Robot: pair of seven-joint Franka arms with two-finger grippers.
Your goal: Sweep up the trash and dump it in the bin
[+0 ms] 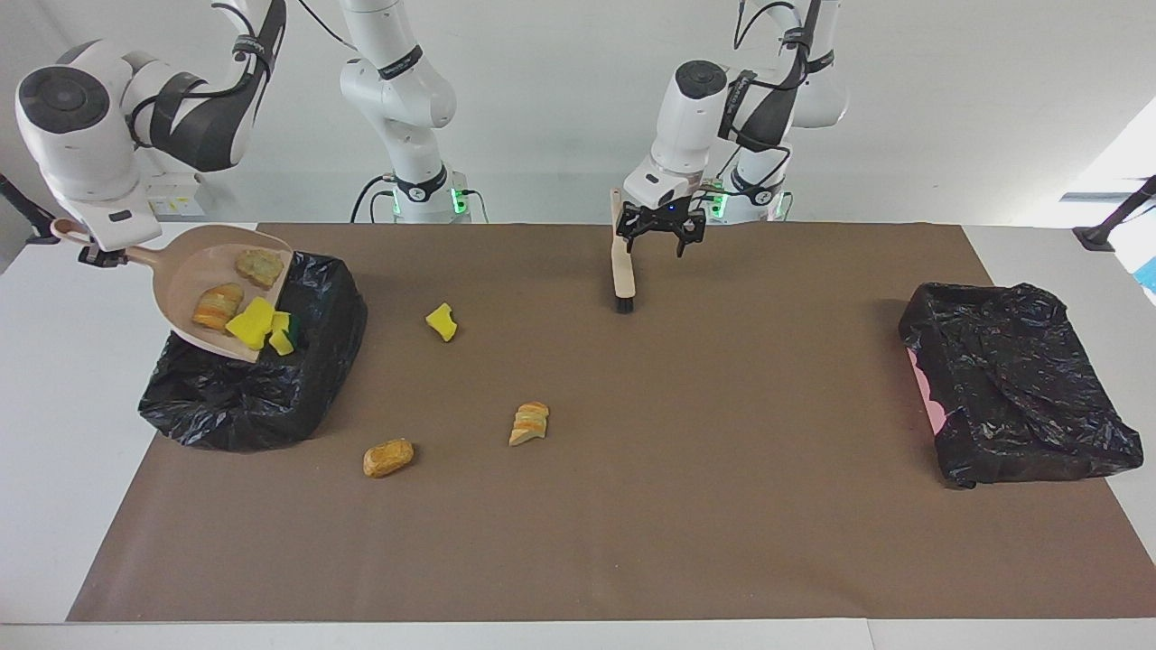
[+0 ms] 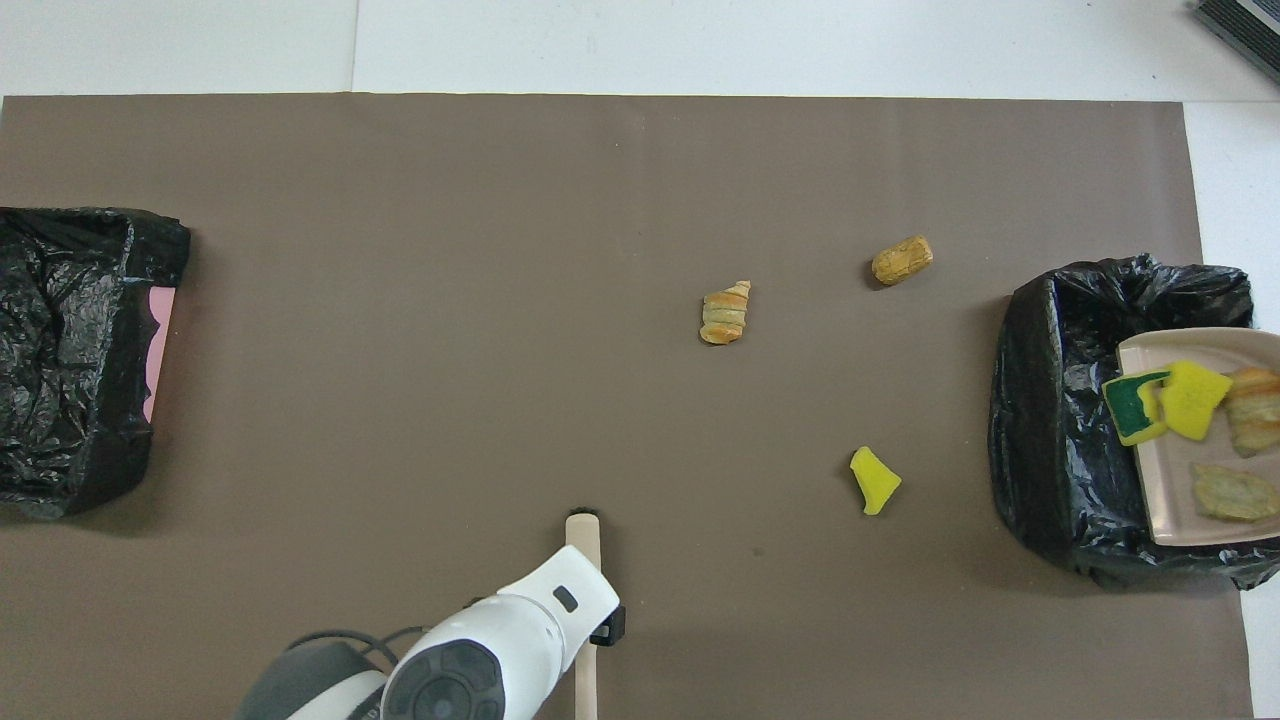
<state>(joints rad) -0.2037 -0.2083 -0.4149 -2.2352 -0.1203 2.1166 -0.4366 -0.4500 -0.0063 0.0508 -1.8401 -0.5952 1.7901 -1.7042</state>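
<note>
The right gripper [image 1: 101,256], pinching the beige plastic dustpan's [image 1: 185,287] handle, should tip further so its four scraps [image 1: 256,323] slide into the black-lined bin [image 1: 244,397]; the left gripper [image 1: 664,233] is open, near the beige brush [image 1: 622,271].

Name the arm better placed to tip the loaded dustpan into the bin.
Right: its hand holds the dustpan by the handle, tilted over the bin. The left hand is open, near the brush.

You have seven bits of trash: four on the one dustpan [image 1: 185,287], three loose on the tabletop [image 1: 632,506]. Two black-lined bins [image 1: 244,397], one brush [image 1: 622,266].
</note>
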